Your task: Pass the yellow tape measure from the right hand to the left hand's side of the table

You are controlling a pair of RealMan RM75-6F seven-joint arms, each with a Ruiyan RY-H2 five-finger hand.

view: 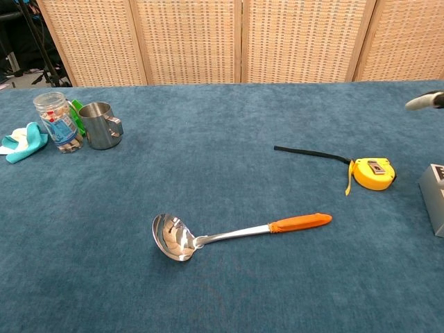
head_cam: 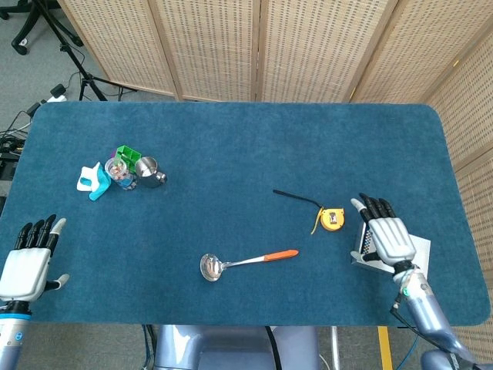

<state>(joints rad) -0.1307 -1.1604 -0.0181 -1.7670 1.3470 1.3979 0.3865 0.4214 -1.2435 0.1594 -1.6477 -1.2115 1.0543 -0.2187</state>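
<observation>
The yellow tape measure [head_cam: 332,220] lies flat on the blue table [head_cam: 231,139], on the right half and about midway between the near and far edges. Its round case [view: 374,173] shows a metal clip on top. A short yellow strap [view: 347,182] hangs at its left, and a black strip [view: 310,153] runs from it leftward, away across the cloth
</observation>
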